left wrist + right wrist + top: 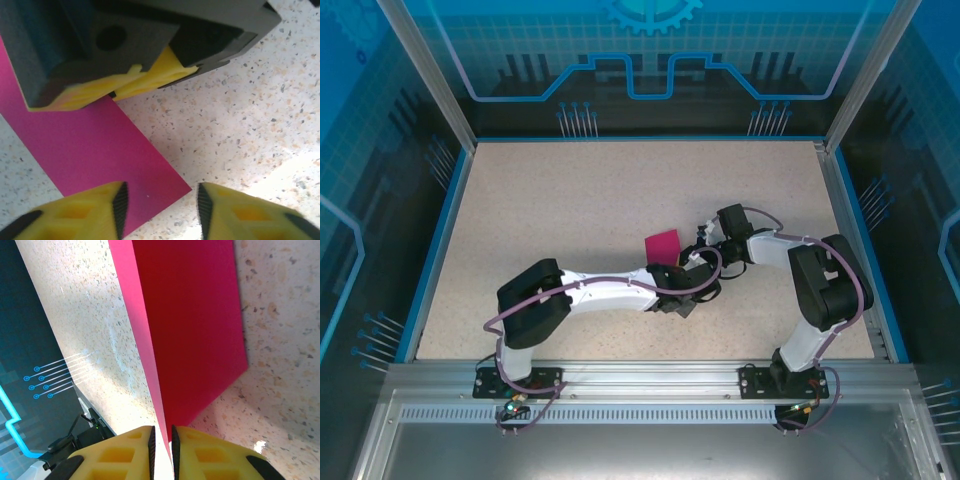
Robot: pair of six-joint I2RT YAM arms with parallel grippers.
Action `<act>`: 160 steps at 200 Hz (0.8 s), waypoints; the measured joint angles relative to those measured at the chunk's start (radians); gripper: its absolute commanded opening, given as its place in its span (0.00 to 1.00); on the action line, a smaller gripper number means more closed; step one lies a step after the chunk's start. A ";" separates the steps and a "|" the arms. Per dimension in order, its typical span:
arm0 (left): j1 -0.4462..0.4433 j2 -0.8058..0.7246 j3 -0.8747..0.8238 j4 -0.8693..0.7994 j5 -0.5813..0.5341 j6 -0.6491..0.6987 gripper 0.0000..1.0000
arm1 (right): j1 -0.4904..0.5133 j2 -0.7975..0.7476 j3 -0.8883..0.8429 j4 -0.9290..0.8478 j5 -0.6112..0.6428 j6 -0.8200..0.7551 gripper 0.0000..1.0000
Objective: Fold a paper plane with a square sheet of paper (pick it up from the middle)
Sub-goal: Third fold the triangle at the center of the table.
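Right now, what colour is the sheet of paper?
Plain magenta paper, clearest in the right wrist view.

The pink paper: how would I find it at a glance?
On the speckled beige table, look near the middle, where the left arm and right arm meet. The pink paper sits there, its edge between the right gripper's part-open fingers; it alone is flat and bright magenta.

Counter (570,200): beige, dark-speckled, flat, bordered by a blue strip (438,250). One item lies on it: a magenta square sheet of paper (663,245), just right of centre, part of it raised off the surface.
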 measured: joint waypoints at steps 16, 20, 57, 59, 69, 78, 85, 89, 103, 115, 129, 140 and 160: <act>0.000 0.000 0.000 0.000 -0.015 0.000 0.25 | 0.000 0.000 0.000 0.000 0.000 0.000 0.19; 0.000 0.000 0.000 0.000 -0.018 0.000 0.24 | 0.000 0.000 0.000 0.000 0.000 0.000 0.19; 0.000 0.000 0.000 0.001 -0.031 0.002 0.10 | 0.000 0.000 0.000 -0.001 0.002 0.000 0.19; 0.000 0.000 0.000 0.001 -0.032 0.002 0.10 | 0.000 0.000 0.000 -0.001 0.002 0.000 0.19; 0.000 -0.001 0.000 0.002 -0.031 0.003 0.07 | 0.000 0.000 0.000 -0.001 0.004 -0.001 0.19; 0.001 -0.005 -0.005 0.008 -0.029 0.002 0.05 | 0.000 0.000 0.000 -0.002 0.005 -0.001 0.20; 0.002 -0.012 -0.011 0.014 -0.025 0.003 0.05 | 0.000 0.000 0.000 -0.002 0.005 -0.001 0.20; 0.004 -0.018 -0.016 0.020 -0.020 0.003 0.04 | 0.000 0.000 0.000 -0.002 0.005 -0.001 0.20; 0.011 -0.041 -0.035 0.032 -0.003 0.002 0.03 | 0.000 0.000 0.000 -0.003 0.008 -0.001 0.22; 0.024 -0.068 -0.060 0.050 0.022 0.002 0.02 | 0.000 -0.001 0.000 -0.009 0.015 -0.002 0.23; 0.045 -0.101 -0.094 0.075 0.058 0.002 0.02 | 0.000 -0.006 0.000 -0.018 0.028 -0.005 0.24; 0.068 -0.130 -0.124 0.095 0.094 0.002 0.02 | 0.000 -0.014 0.000 -0.026 0.036 -0.008 0.26; 0.114 -0.174 -0.173 0.132 0.162 0.000 0.02 | -0.001 -0.035 0.001 -0.043 0.057 -0.019 0.32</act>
